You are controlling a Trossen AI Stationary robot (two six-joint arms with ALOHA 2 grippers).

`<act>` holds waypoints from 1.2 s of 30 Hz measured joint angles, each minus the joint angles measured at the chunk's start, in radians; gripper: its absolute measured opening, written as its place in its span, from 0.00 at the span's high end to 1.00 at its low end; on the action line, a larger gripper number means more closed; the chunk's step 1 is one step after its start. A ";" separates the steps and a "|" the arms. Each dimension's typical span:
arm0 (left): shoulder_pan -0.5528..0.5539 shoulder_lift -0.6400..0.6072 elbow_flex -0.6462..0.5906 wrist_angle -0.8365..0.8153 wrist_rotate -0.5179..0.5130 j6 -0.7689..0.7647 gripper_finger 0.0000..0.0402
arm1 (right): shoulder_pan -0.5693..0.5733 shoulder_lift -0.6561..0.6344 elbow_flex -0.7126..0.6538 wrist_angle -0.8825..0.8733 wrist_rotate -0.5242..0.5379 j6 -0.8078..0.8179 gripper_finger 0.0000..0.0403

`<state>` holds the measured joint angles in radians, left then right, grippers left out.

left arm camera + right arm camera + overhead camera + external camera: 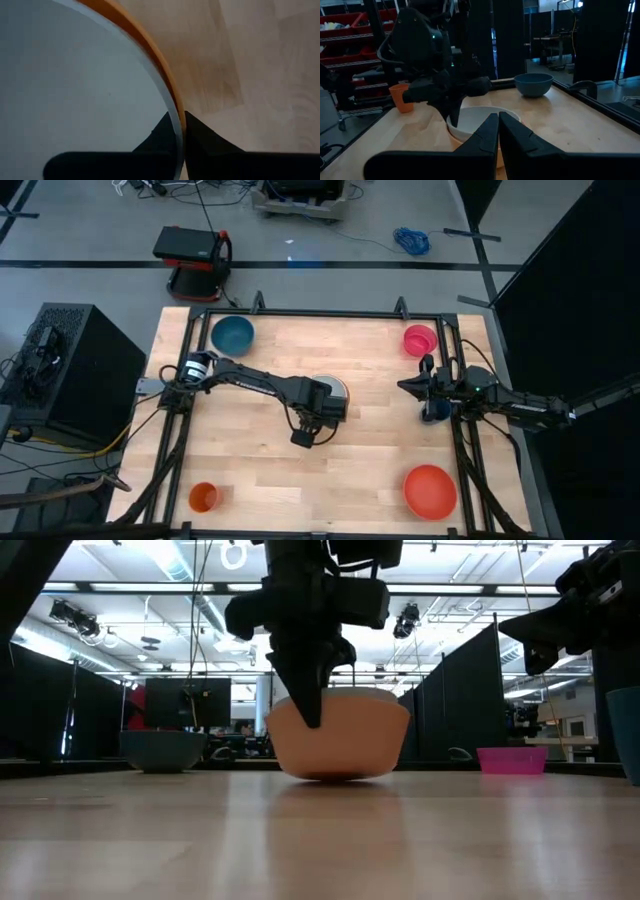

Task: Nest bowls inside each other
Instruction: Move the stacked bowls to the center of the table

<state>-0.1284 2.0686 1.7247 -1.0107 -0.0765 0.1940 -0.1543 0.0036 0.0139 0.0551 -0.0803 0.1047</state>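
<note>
Nested so far: white bowl (333, 385) sits inside the orange bowl (340, 745) at mid-desk, one pair down, rims apart away from the jaws, as my left wrist view shows.
Left gripper (303, 437): I'm over that stack's near edge, jaws pressed together on the doubled rim, white inside, orange outside.
Lift or not: the low view shows the orange bowl's belly at the desk (260, 480); whether it is just clear of the wood, I cannot tell.
Right gripper (408, 386): waiting at the right rail, jaws closed on nothing, pointed across the desk toward the stack.
Still loose: teal bowl (232, 334) at the far left corner, pink bowl (420, 339) at the far right, red bowl (430, 491) at the near right. All three stand alone, well apart from the stack.
My read: under halfway, three bowls to go, and the order of sizes will matter.
Not mine to nest: orange cup (204, 497) at the near left corner; a dark-blue cup (435, 411) just under my right arm.
In the way: the blue cup stands close to my right arm, so a careless swing could knock it. The paths to the teal and red bowls look open.
</note>
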 joint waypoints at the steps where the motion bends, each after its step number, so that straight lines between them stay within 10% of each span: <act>1: 0.000 0.000 -0.007 0.010 0.000 0.000 1.00 | 0.000 0.000 0.000 0.000 0.000 0.000 1.00; 22: -0.002 0.000 -0.027 0.018 0.017 -0.040 0.71 | 0.000 0.000 0.000 0.000 -0.001 0.000 1.00; 36: 0.001 -0.019 0.062 -0.045 -0.189 -0.002 0.48 | 0.000 0.000 0.000 0.059 -0.005 0.036 1.00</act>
<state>-0.1275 2.0497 1.7864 -1.0559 -0.2659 0.1923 -0.1546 0.0036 0.0139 0.1146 -0.0849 0.1407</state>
